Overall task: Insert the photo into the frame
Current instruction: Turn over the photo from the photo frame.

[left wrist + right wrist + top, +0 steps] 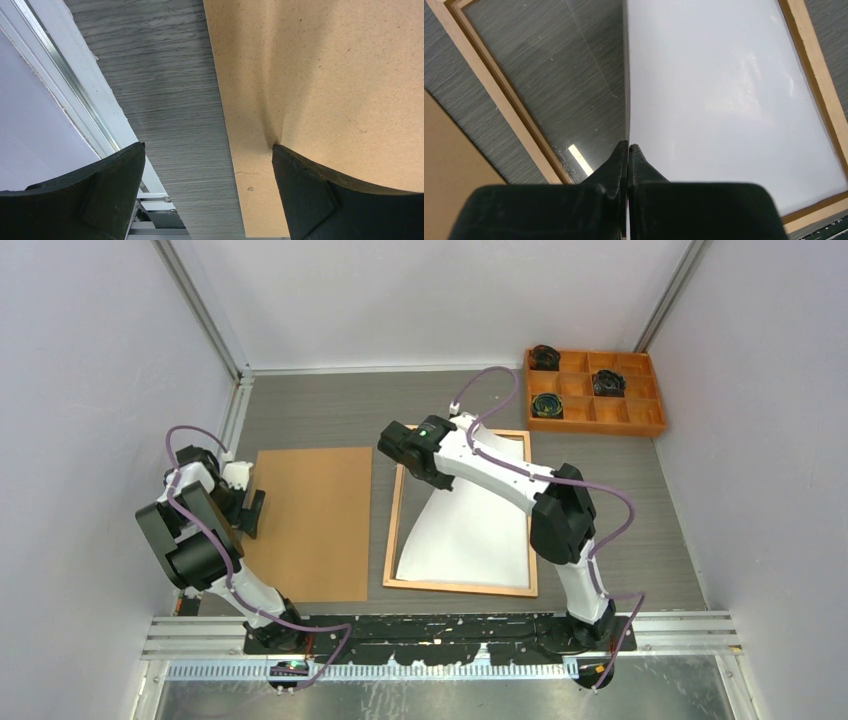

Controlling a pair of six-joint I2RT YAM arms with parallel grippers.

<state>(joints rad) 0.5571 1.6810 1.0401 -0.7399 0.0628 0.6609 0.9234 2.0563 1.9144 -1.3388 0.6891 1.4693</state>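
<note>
Top external view: the photo lies blank white side up inside the frame, its near and right edges settled against the wooden rails. Its left edge is raised and bowed, so a strip of clear pane on the frame's left side is uncovered. The right wrist view shows why: the right gripper is clenched on that lifted left edge, which runs away from the fingertips as a thin line. By my reading the job is most of the way done. What remains is lowering that edge flat inside the left rail and letting go. To the left, the brown board lies apart from the frame. The left gripper is spread wide and holds nothing, straddling the board's left edge.
</note>
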